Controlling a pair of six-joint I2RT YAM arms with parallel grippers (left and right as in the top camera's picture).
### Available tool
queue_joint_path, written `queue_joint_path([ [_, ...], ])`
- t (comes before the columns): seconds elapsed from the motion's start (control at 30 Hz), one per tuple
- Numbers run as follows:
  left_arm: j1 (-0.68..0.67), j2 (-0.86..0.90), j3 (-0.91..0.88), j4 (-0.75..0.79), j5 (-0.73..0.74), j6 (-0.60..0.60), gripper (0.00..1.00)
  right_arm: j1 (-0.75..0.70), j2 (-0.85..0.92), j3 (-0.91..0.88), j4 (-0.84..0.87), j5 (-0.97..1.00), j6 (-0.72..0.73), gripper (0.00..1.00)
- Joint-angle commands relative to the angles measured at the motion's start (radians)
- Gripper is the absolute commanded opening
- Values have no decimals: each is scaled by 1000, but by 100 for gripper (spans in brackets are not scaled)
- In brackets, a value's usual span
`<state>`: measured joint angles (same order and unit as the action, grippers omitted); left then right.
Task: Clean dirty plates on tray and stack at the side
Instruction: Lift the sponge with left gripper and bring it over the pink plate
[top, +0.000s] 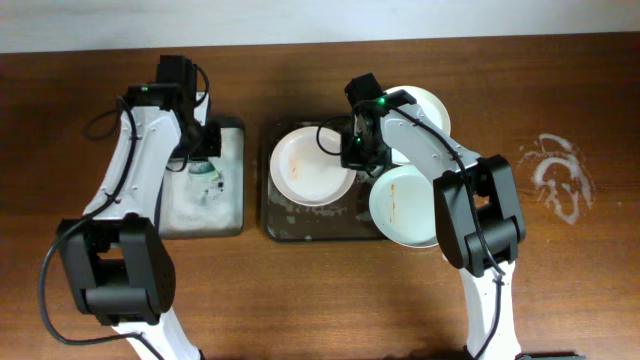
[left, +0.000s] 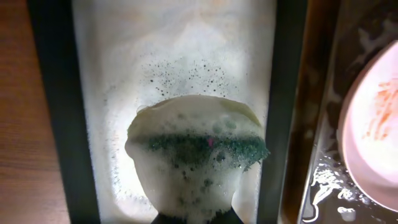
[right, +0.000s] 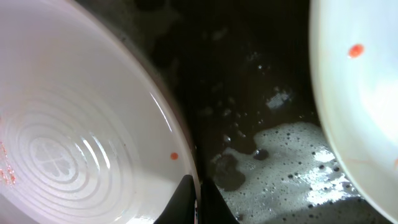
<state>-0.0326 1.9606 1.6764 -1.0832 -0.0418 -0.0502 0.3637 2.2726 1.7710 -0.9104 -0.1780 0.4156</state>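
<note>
Left claw (left: 194, 218): clamped on foam-coated green sponge (left: 199, 152), fingers buried | Right claw (right: 199, 198): pinching round white plate (right: 74, 124) rim between fingers, mostly cropped.

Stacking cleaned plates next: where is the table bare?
Bare wood: in front of the tray, between the arms' bases; and right of the right arm, up to the white smear. Crowded: around the tray, with three plates.

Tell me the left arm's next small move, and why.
Probably carry the sponge across onto the nearest plate. The right end effector pinches that plate's rim, orange smears show on it, and the sponge in the left end effector is well foamed.
</note>
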Motion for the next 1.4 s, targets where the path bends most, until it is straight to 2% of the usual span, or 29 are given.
queue_joint_path([
  [0.0, 3, 3, 23, -23, 0, -3, 1, 11, 25, -1, 10, 4, 5, 4],
  [0.6, -10, 3, 24, -14, 47, -2, 1, 11, 25, -1, -9, 1, -18, 4],
  [0.77, -107, 3, 23, 82, 106, -6, 1, 11, 25, -1, -9, 1, -18, 4],
  [0.97, -225, 14, 23, 210, 106, -74, 1, 11, 25, -1, -10, 1, -18, 4],
  [1.1, -288, 70, 23, 268, 106, -115, 1, 11, 25, -1, -10, -3, -18, 4],
  [1.37, -352, 222, 23, 358, 98, -113, 1, 11, 25, -1, -6, -2, -18, 4],
])
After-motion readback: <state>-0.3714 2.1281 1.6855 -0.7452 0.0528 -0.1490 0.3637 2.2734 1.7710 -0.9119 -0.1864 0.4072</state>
